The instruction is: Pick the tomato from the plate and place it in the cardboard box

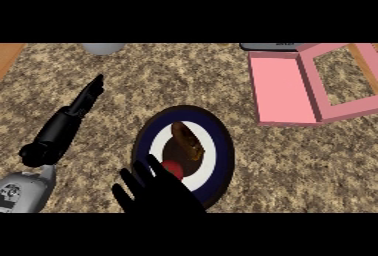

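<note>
A small red tomato (174, 169) lies on the near part of a round plate (225, 150) with a dark blue rim and a white ring. My right hand (159, 194) rises from the lower edge, open, with its fingers spread. Its fingertips reach the tomato's near left side and hide part of it. The box (284, 90) is pink, lies open at the upper right, and shows counter through its frame. My left hand (85, 102) is stretched out straight on the left, open, well away from the plate.
A brown, bread-like piece (187, 140) lies on the plate just beyond the tomato. A grey round object (103, 48) sits at the top edge, and a dark flat thing (269, 46) lies behind the box. The counter is speckled stone with a wooden strip (9, 55) at the far left.
</note>
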